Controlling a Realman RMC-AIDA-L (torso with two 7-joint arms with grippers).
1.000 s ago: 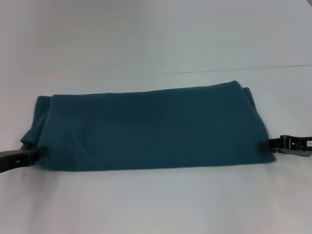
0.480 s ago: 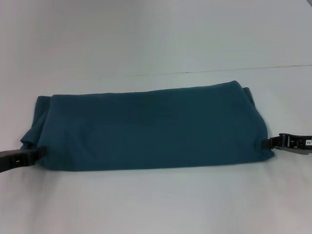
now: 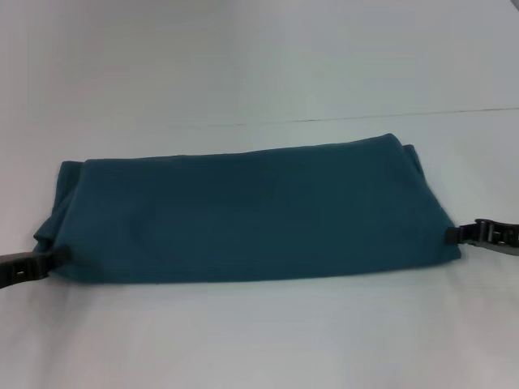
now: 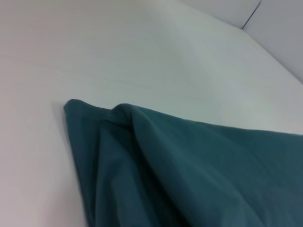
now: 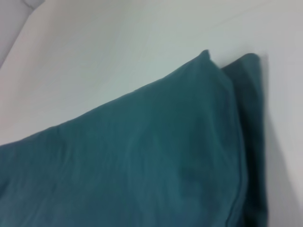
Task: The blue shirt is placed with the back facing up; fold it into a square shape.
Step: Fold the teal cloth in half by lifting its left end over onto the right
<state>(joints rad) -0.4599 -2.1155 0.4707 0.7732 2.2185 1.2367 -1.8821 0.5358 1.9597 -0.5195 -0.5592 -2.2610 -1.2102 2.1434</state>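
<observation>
Two grippers sit at opposite ends of the blue shirt (image 3: 243, 215), which lies folded into a long band across the white table (image 3: 259, 65). Left gripper (image 3: 55, 258) touches its near left corner; right gripper (image 3: 454, 235) touches its right edge. The left claw is clamped on the cloth, and the right claw is shut.

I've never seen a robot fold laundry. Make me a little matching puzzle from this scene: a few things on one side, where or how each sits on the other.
Things:
1. blue shirt
2. left end effector
3. right end effector
4. table

Descriptions:
A. at the shirt's right end
B. pale surface under everything
C. folded into a long band
D. at the shirt's left end

Pairs: 1-C, 2-D, 3-A, 4-B
</observation>
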